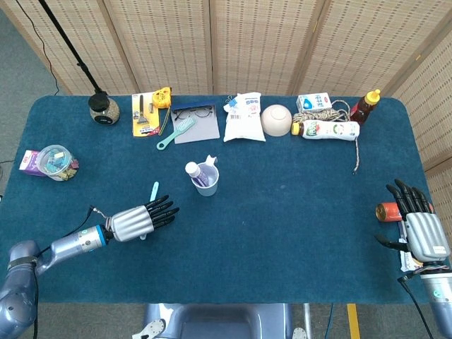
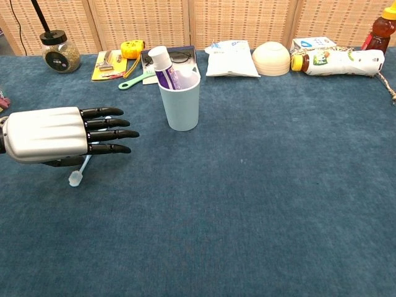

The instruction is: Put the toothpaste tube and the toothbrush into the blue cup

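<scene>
Toothbrush left to cup, my left robot hand over it

The toothbrush (image 1: pixel 152 200) lies flat on the bench (image 1: pixel 282 233) left of the blue cup (image 2: pixel 179 102), which already holds the toothpaste tube (image 2: pixel 163 67). It's light, stiff and thin, so I'd pinch mid-handle. My left robot hand (image 2: pixel 59 135) is down at the table, spread, holding nothing; right robot hand (image 1: pixel 421 229) idle, released

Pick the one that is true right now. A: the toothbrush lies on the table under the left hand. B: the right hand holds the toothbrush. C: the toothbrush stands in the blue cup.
A: the toothbrush lies flat on the table under the left hand, its ends sticking out, outside the blue cup.
</scene>
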